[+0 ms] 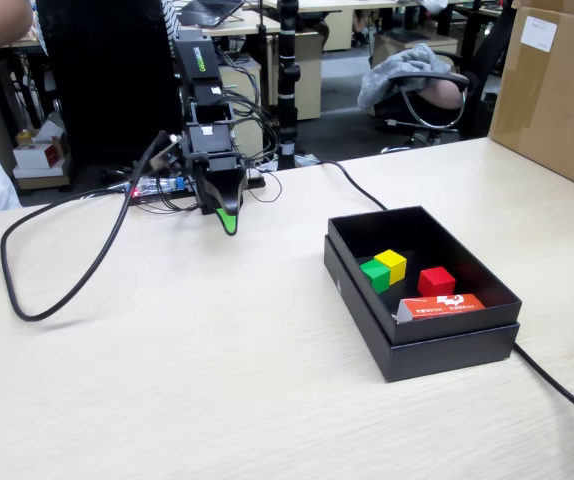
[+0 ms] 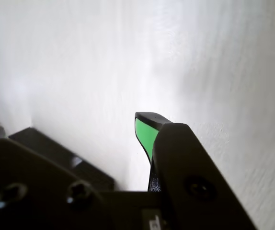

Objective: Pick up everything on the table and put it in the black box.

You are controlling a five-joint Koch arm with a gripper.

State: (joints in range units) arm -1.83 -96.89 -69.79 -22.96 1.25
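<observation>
Where carton (image 1: 440, 306) print blurs, claw (image 1: 228, 222) empty

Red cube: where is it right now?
In the fixed view the red cube sits inside the black box, right of the yellow cube and green cube, just behind the printed carton.

Table (image 1: 217, 380): you have pale wood grain, washed out white in the wrist view.
Box (image 1: 437, 345): black, sits toward your table's right edge in the fixed view.
Carton (image 1: 557, 90): brown, stands at the far right corner.
Cable (image 1: 57, 290): loops near the left edge.
Second cable (image 1: 557, 385): runs from the box toward the near right corner.
</observation>
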